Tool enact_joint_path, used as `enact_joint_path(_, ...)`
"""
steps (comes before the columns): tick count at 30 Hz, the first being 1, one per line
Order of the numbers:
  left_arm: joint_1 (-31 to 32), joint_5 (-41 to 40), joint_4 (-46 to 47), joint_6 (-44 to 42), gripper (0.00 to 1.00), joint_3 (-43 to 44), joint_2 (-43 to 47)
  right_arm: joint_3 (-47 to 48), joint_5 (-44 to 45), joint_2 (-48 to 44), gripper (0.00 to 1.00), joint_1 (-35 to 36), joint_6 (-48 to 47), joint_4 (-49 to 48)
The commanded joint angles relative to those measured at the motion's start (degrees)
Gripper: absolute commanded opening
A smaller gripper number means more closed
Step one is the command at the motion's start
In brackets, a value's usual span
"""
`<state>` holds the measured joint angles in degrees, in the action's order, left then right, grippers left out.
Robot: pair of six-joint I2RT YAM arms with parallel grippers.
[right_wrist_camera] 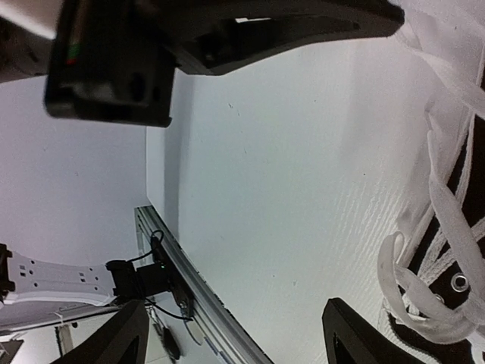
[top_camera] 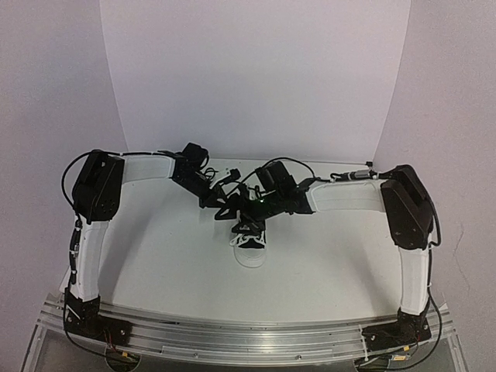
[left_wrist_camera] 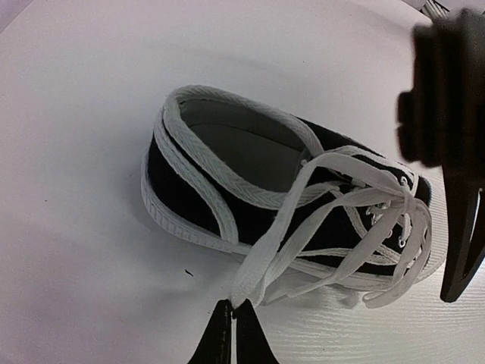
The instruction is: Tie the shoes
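Note:
The shoe (top_camera: 249,235) is a small black sneaker with white trim, lying mid-table with its toe toward the near edge. In the left wrist view the shoe (left_wrist_camera: 242,148) shows its white lining, and loose flat laces (left_wrist_camera: 341,199) cross its front. My left gripper (left_wrist_camera: 232,305) is shut on a folded strand of lace, drawn out from the eyelets above the table beside the shoe. My right gripper (right_wrist_camera: 235,307) stands open with only bare table between its fingers. It hovers just beside the laces (right_wrist_camera: 432,280).
Both grippers crowd together over the shoe, the left gripper (top_camera: 226,208) and the right gripper (top_camera: 254,211) nearly touching. An aluminium rail (top_camera: 248,337) runs along the near edge. A curved white backdrop (top_camera: 256,77) closes off the back.

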<state>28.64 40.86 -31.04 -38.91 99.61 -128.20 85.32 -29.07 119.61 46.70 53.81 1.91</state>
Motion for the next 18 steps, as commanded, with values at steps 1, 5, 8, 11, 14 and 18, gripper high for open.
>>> enact_joint_path(1, -0.34, 1.15, -0.81, 0.57, 0.06, -1.25, 3.62, 0.79, 1.04, -7.94, 0.77, 0.29, -11.4, 8.88)
enact_joint_path(5, -0.33, 0.99, -0.68, 0.65, 0.23, -1.72, 3.78, -3.49, 5.53, -14.34, 0.68, -0.46, -13.45, 12.07)
enact_joint_path(8, -0.27, 0.15, -0.46, -0.35, 0.48, -2.03, 4.34, -7.11, 11.28, -17.37, 0.53, -1.16, -12.26, 13.55)
enact_joint_path(11, -0.57, -0.47, -0.44, -4.93, 0.58, -2.63, 6.14, -9.45, 15.35, -18.0, 0.39, -2.36, -10.06, 15.19)
enact_joint_path(14, -1.86, 0.76, 0.58, -8.05, 0.64, -3.38, 8.85, -9.72, 17.3, -16.68, 0.37, -2.79, -9.12, 16.02)
enact_joint_path(18, -2.79, 2.93, -0.32, -11.16, 0.68, -4.62, 11.88, -7.58, 16.43, -13.22, 0.37, -2.71, -7.8, 16.12)
